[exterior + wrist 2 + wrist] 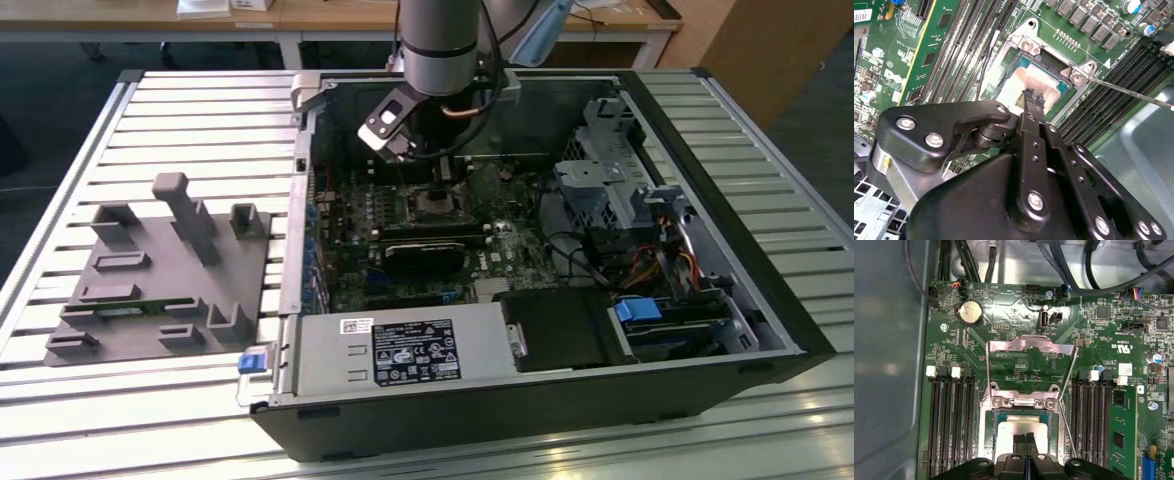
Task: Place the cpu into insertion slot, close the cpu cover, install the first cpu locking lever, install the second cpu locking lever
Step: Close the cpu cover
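Note:
The cpu (1013,429) lies flat in the insertion slot (1024,401), its pale silver top (1016,85) showing in both wrist views. My gripper (1027,438) is shut, fingertips (1030,96) together right over the middle of the chip; whether they touch it I cannot tell. Beyond the slot the cpu cover (1004,346) stands swung open, a thin silver frame with a large window. Thin wire locking levers (1069,390) (1134,93) stick up unlatched beside the slot. In the exterior view the gripper (441,188) hangs low over the slot (438,206) inside the open computer case.
Long black memory slots (949,425) flank the socket on both sides. A black card (427,255) lies just in front of it, with the grey power supply (400,350) nearer the case's front edge. Cables and drive cages (627,200) crowd the exterior view's right. A grey fixture (160,270) stands outside.

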You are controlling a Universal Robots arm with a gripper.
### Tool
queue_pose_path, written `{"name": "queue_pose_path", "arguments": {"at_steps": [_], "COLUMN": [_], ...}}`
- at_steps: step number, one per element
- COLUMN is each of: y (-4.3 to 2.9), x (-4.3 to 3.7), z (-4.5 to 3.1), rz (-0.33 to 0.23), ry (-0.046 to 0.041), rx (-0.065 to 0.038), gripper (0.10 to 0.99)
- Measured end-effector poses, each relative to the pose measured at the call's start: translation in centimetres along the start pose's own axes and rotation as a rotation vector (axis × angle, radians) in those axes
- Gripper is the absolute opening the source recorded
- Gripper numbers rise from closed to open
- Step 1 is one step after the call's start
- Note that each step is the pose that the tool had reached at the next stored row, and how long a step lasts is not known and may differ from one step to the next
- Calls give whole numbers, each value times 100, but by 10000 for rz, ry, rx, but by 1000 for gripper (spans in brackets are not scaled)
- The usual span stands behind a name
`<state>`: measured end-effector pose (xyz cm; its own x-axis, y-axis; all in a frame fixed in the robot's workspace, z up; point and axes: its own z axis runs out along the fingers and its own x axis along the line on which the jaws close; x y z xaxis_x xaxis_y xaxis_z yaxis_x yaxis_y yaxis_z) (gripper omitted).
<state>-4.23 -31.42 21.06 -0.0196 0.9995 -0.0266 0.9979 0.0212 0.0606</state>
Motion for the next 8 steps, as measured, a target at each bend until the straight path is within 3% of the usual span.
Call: {"name": "queue_pose_path", "arguments": {"at_steps": [8], "y": [3], "x": [-1], "z": [-44], "rz": [0], "ry": [1], "rx": [-1], "gripper": [118]}}
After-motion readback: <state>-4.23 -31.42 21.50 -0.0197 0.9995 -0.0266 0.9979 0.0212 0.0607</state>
